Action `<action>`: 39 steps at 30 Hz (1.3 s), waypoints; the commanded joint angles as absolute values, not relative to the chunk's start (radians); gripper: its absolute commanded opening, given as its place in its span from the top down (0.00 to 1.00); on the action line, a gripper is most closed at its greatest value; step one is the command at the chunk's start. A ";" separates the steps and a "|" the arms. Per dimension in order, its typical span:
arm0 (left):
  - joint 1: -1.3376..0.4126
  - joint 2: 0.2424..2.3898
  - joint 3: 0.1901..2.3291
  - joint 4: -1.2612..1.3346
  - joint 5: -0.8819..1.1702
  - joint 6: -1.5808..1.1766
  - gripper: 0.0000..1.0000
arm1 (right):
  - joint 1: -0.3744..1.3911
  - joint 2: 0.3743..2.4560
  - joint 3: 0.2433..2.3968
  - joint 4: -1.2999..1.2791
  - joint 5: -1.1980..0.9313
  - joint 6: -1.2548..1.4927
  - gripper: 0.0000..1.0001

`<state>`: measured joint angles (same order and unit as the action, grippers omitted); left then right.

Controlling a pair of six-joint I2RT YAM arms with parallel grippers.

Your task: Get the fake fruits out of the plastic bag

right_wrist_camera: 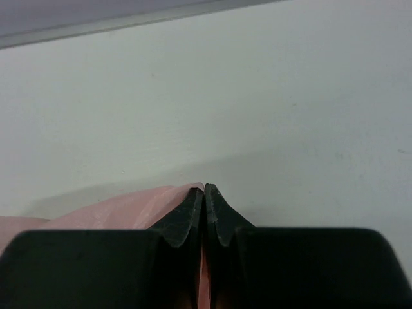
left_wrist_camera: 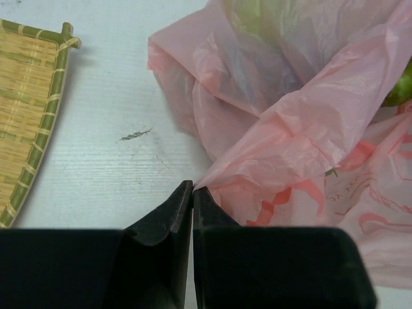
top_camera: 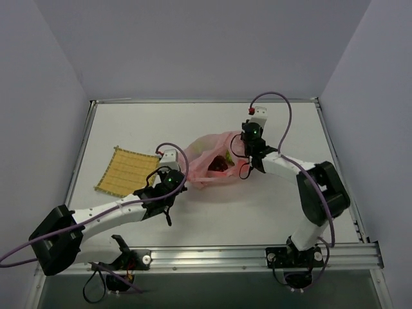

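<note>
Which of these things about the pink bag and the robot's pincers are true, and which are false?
1. The left pincer and the right pincer are both shut on the pink bag. True.
2. Fruit lies on the yellow mat. False: no fruit is on it; a dark red fruit sits inside the bag.
3. The bag lies on top of the mat. False: it lies on the table, beside the mat and apart from it.
4. The mat is on the left arm's side of the bag. True.

Hidden: fake fruits were mostly veiled inside plastic bag. Cropped: mat ran past left edge.
</note>
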<state>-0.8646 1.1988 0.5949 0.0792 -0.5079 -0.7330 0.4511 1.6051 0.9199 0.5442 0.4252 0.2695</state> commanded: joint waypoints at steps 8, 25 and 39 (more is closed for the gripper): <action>-0.867 1.251 0.617 0.029 -0.480 -0.710 0.82 | 0.420 1.801 0.894 0.716 0.284 0.348 1.00; -0.856 1.192 1.095 -0.388 -0.287 -0.499 0.05 | 0.419 1.735 0.859 0.707 0.164 0.339 0.99; -0.776 1.677 1.316 -0.376 -0.245 -0.379 0.14 | 0.417 1.663 0.862 0.637 0.121 0.342 0.99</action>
